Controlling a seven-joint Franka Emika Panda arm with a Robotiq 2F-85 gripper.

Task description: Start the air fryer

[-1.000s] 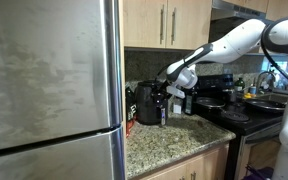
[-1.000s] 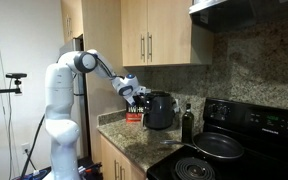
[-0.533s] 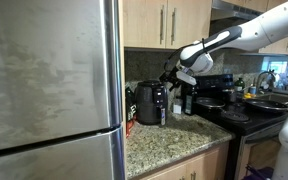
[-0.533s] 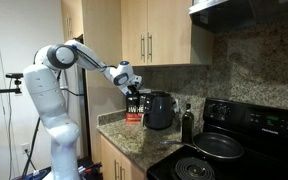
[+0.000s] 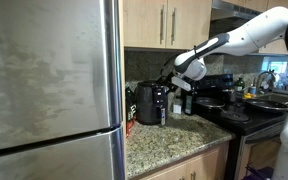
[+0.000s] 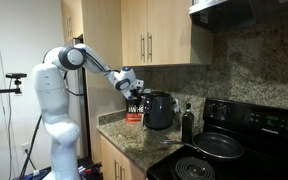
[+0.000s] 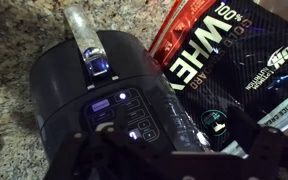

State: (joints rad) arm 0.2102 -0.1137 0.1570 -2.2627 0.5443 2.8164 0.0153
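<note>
The air fryer (image 5: 150, 103) is a black, rounded box on the granite counter; it also shows in the other exterior view (image 6: 159, 110). In the wrist view I look down on its top (image 7: 74, 95), with a lit control panel (image 7: 119, 115) and a clear handle (image 7: 89, 45). My gripper (image 5: 172, 78) hovers just above the fryer's top, also in the exterior view (image 6: 134, 88). In the wrist view the gripper (image 7: 182, 150) is a dark shape over the panel's edge. Its jaws are wide open.
A red whey protein bag (image 7: 224, 50) stands right beside the fryer. A steel fridge (image 5: 49, 80) borders the counter. A dark bottle (image 6: 187, 122) and a stove with a pan (image 6: 219, 147) sit past the fryer. Wooden cabinets (image 6: 149, 40) hang overhead.
The arm lifted the gripper above the fryer half a second ago. It has since come back down a little toward the fryer's top.
</note>
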